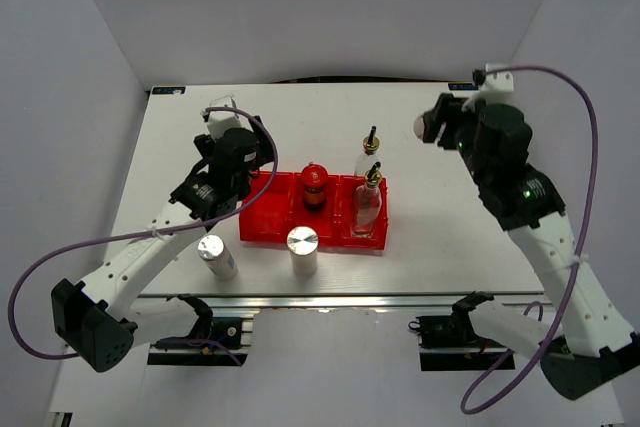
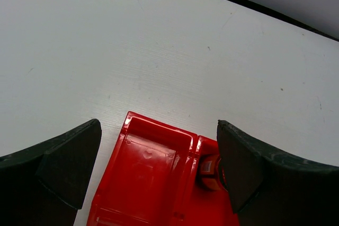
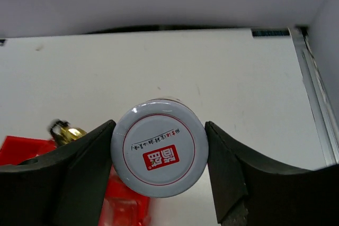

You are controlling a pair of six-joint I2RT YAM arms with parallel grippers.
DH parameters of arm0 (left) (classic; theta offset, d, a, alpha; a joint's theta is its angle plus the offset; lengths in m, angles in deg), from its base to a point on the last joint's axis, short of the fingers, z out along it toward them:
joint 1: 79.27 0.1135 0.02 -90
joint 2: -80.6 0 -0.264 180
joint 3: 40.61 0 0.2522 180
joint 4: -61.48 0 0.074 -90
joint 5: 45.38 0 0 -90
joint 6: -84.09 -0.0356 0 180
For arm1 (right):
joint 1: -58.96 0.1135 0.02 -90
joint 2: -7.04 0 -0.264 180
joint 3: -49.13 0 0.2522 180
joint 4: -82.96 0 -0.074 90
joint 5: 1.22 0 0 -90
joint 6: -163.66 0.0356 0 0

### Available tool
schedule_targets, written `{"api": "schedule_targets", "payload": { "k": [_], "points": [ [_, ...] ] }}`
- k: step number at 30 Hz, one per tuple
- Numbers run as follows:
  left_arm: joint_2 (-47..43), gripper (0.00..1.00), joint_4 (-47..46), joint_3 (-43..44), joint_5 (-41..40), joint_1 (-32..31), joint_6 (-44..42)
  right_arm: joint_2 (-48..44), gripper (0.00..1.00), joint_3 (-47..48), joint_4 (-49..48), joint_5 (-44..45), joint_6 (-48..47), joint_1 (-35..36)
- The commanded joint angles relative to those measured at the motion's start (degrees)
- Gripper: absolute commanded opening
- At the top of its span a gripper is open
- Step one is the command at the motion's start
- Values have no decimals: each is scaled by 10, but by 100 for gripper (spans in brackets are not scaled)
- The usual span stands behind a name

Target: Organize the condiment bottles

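My right gripper (image 1: 432, 125) is shut on the short silver-lidded jar (image 1: 419, 127), gripping its lid (image 3: 159, 154) from both sides and holding it in the air right of and behind the red tray (image 1: 262, 230). One glass bottle with a gold spout (image 1: 368, 202) stands in the tray's right compartment. The other (image 1: 369, 152) stands on the table just behind it. The red-lidded dark jar (image 1: 314, 187) is in the middle compartment. Two silver cylinders (image 1: 217, 255) (image 1: 302, 250) stand in front of the tray. My left gripper (image 1: 262, 159) is open and empty over the tray's bare left compartment (image 2: 145, 168).
The white table (image 1: 450, 237) ends at a metal rail along the near side. Grey walls close in the left, right and back. A gold spout (image 3: 66, 130) and a corner of the tray (image 3: 21, 149) show below my right gripper (image 3: 159, 130).
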Motion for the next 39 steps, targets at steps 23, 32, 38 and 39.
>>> {"api": "schedule_targets", "payload": {
  "k": [23, 32, 38, 39],
  "points": [
    [-83, 98, 53, -30, -56, 33, 37, 334, 0, 347, 62, -407, -229, 263],
    [-85, 98, 43, -41, -39, 33, 30, 325, 0, 220, 15, -348, -166, 277],
    [-85, 98, 41, -44, -34, 33, 26, 338, 0, 185, -10, -306, -147, 278],
    [-84, 98, 41, -45, -33, 33, 25, 344, 0, 182, -9, -308, -143, 279]
  ]
}}
